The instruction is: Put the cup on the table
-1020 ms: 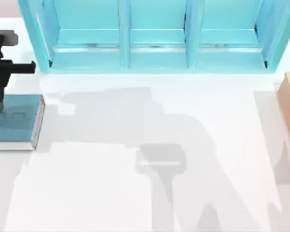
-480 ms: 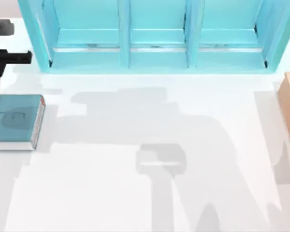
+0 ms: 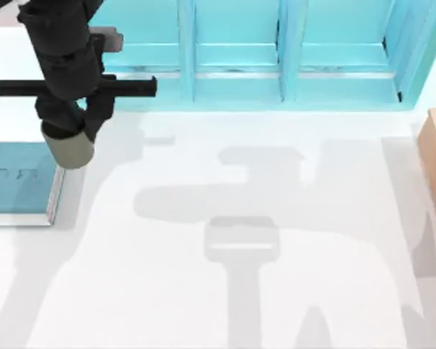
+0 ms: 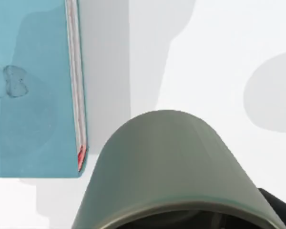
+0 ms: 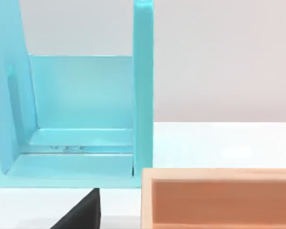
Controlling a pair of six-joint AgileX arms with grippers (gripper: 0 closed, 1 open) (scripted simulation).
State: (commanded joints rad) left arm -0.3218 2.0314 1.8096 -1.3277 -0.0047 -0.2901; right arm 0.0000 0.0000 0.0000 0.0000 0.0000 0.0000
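Left arm reaches in over the table's (image 3: 225,305) left rear area, in front of the light-blue shelf unit (image 3: 236,51). Left gripper (image 3: 71,123) points downward, jaws clenched on the cup (image 3: 69,149). Cup hangs with its long axis roughly vertical, just beside the teal book's (image 3: 18,182) right edge; contact with the table cannot be determined. Right gripper jaw state cannot be told; orange-tan box (image 5: 219,198) sits near the shelf unit.

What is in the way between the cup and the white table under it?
Nothing visible. The left tool holds the cup above the table, just past the teal book's right edge. In the left wrist view, bare white surface lies beyond the cup, with the book off to one side.
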